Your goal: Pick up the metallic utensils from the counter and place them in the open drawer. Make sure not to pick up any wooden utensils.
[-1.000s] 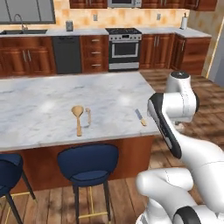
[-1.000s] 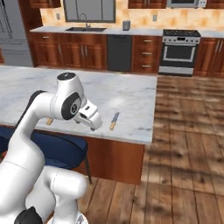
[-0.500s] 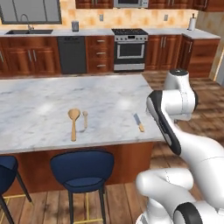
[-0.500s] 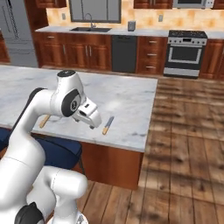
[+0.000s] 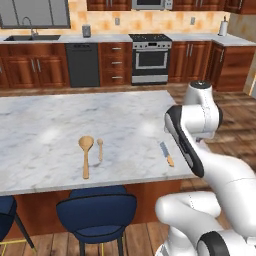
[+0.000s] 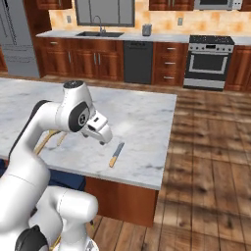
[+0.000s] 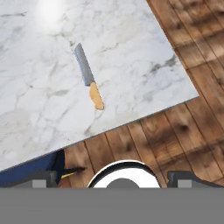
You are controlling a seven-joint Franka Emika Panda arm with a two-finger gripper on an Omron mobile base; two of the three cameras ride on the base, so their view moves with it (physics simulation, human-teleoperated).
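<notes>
While the arm stands folded above the near right part of the marble tabletop (image 5: 45, 135), its jaws are spread wide and pinch nothing. The gripper (image 6: 100, 130) hangs in the air over the slab, just to the left of a knife (image 6: 116, 154) in the right base view and apart from it. That knife has a grey blade and a short tan handle; it lies flat near the front edge, close to the right-hand corner, with the handle pointing toward the edge. From the hand camera the knife (image 7: 89, 82) lies at a slant on the white veined stone, blade away from the edge, wooden floor (image 7: 175, 127) beyond the corner. Farther left on the slab lie two wooden spoons side by side, both flat with bowls away from the front edge: a long one (image 5: 85, 154) with a round bowl and a much smaller one (image 5: 100, 148) just to its right. A dark blue stool (image 5: 96, 215) stands below the front edge. Across the room, a steel oven (image 5: 150, 57) sits among reddish-brown cabinets.
</notes>
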